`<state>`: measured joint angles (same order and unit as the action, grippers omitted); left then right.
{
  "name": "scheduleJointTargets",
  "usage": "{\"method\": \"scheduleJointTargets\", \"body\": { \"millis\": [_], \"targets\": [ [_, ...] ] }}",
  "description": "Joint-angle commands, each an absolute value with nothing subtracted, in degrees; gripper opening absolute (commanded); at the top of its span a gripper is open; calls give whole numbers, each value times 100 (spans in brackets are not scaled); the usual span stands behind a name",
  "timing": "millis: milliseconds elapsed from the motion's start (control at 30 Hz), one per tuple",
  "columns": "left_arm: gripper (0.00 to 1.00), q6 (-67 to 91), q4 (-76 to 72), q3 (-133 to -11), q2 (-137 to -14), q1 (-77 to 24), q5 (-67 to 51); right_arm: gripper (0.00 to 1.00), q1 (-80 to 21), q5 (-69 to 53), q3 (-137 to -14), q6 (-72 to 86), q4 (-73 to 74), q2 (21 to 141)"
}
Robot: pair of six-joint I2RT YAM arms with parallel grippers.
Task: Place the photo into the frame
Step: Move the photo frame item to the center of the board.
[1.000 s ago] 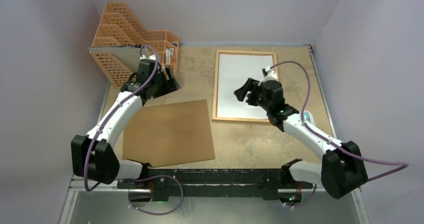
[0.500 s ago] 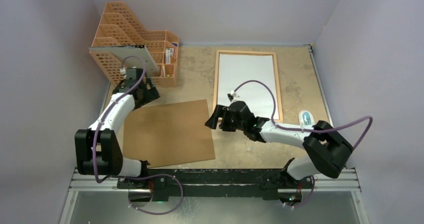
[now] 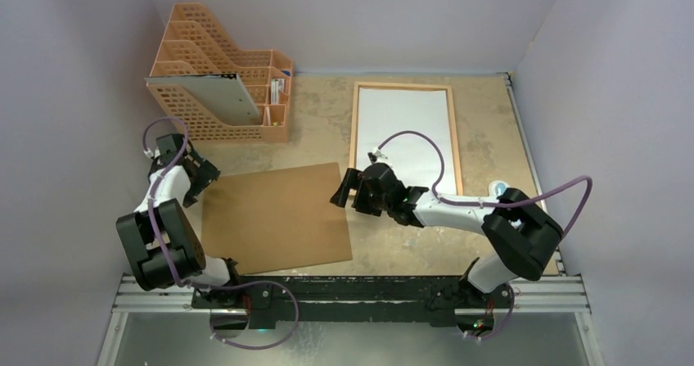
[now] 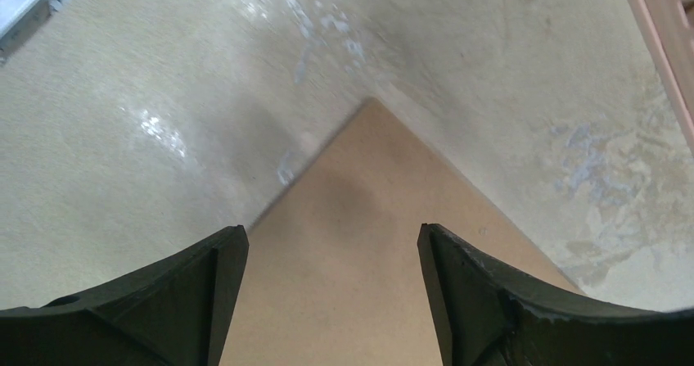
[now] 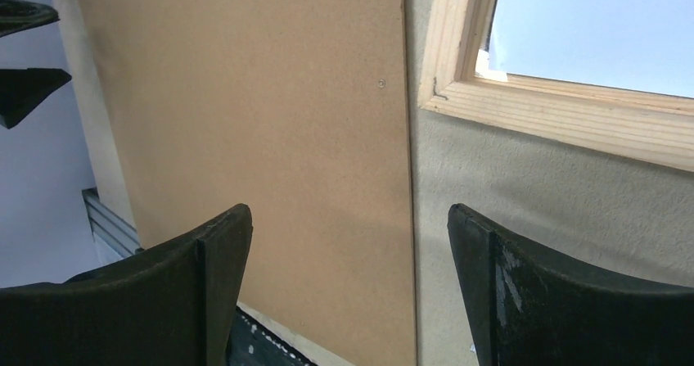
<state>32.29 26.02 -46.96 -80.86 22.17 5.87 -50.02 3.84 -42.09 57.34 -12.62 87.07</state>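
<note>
The frame (image 3: pixel 353 137) lies flat at the back right, its light-wood rim (image 5: pixel 556 112) around a plain white sheet (image 3: pixel 405 128). No street-scene print shows, and I cannot tell whether that sheet is the photo lying face down. My right gripper (image 3: pixel 342 187) hangs open just off the frame's near left corner, its jaws (image 5: pixel 348 292) straddling the right edge of a brown board (image 5: pixel 245 96). My left gripper (image 3: pixel 200 178) is open and empty (image 4: pixel 331 300) over that board's far left corner (image 4: pixel 344 243).
An orange file rack (image 3: pixel 213 55) stands at the back left with a grey sheet (image 3: pixel 221 97) leaning on its front. The brown board (image 3: pixel 274 219) lies flat at centre left. A small white and blue object (image 3: pixel 497 187) peeks out beside the right arm.
My left arm drew back from the rack to the board's far left corner. My right arm swung from over the frame to the board's right edge. Both grippers opened wider.
</note>
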Motion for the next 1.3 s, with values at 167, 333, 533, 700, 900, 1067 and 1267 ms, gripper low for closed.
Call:
{"method": "scheduleJointTargets", "body": {
  "millis": [167, 333, 533, 700, 900, 1067, 1267],
  "targets": [
    [83, 3258, 2088, -4676, -8682, 2877, 256, 88, -5004, 428, -4542, 6576, -516, 9010],
    [83, 3307, 1680, -4414, -9147, 3026, -752, 87, -4995, 288, -4759, 6563, -256, 9180],
    [81, 3297, 1526, -4332, -9704, 3076, -1765, 89, -4978, 320, -4650, 6522, -414, 9046],
    [80, 3148, 1729, -4345, -9843, 3087, -1933, 88, -4936, 178, -4339, 6396, -763, 8846],
    [79, 3057, 1961, -4346, -9894, 3090, -2042, 85, -4912, -365, -4077, 6122, -1373, 9150],
    [79, 2917, 2156, -4327, -9891, 3085, -1934, 81, -4930, -712, -4191, 5721, -1920, 9584],
    [80, 3033, 2256, -4256, -9935, 3085, -1993, 79, -4948, -1221, -4384, 5564, -2181, 9645]
  ]
}}
